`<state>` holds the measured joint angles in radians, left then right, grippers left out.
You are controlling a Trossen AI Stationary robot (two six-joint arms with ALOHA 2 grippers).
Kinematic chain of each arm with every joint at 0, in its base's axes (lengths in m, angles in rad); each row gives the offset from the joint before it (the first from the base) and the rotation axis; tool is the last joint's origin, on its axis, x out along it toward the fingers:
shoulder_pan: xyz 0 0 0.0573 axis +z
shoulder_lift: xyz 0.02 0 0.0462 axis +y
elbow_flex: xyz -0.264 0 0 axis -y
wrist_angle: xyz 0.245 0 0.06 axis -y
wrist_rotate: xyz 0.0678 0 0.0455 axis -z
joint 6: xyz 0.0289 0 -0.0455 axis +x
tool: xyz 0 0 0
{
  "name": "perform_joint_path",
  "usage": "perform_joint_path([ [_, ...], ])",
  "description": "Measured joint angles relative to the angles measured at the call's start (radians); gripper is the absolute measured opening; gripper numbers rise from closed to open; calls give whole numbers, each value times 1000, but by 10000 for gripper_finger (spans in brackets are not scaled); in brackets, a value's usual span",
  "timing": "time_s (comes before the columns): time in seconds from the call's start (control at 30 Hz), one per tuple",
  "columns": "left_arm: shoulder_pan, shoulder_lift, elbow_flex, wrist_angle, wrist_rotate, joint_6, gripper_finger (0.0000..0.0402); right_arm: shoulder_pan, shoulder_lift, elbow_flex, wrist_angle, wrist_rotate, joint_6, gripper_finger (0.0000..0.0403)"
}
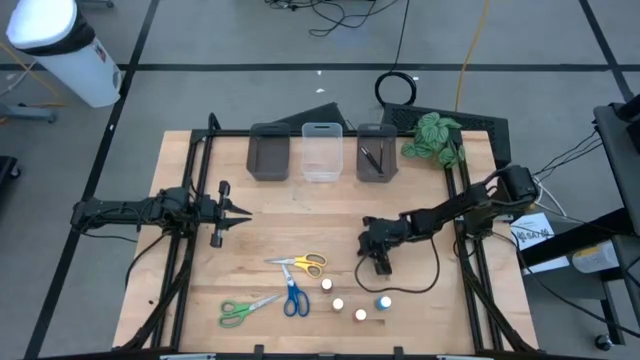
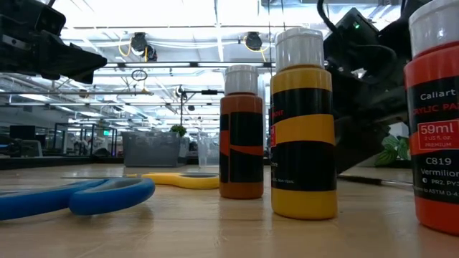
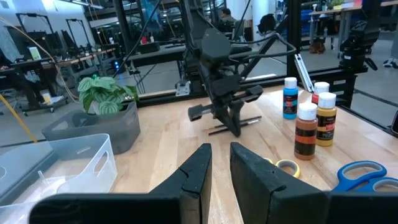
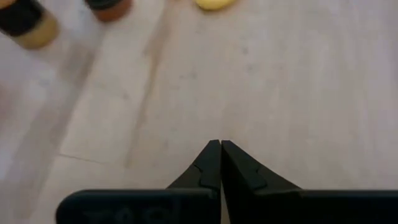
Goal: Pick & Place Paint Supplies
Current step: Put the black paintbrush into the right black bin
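Overhead camera looks straight down, taking in the whole wooden surface [image 1: 300, 225] and both arms; the low camera sits right on that surface, facing level across it, so close that the paint bottles [image 2: 303, 122] fill its frame; the left wrist camera looks across the surface toward those same bottles [image 3: 317, 121] and the right arm; the right wrist camera stares nearly straight down at bare wood, very near, bottles at its edge.

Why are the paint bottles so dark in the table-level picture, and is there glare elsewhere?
Low view: bright ceiling lights backlight the yellow-and-black plastic paint bottle; the wooden table shows a sheen. High view: even light, only soft shadows. Right wrist view: light glares off the wood ahead of the shut right gripper.
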<state>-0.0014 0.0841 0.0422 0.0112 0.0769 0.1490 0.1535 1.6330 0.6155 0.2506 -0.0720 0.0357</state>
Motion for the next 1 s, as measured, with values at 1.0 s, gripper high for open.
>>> perform_joint_path([
  [1.0,0,0,0,0,0,0,72,187,-551,-157,-886,194,1153,138],
])
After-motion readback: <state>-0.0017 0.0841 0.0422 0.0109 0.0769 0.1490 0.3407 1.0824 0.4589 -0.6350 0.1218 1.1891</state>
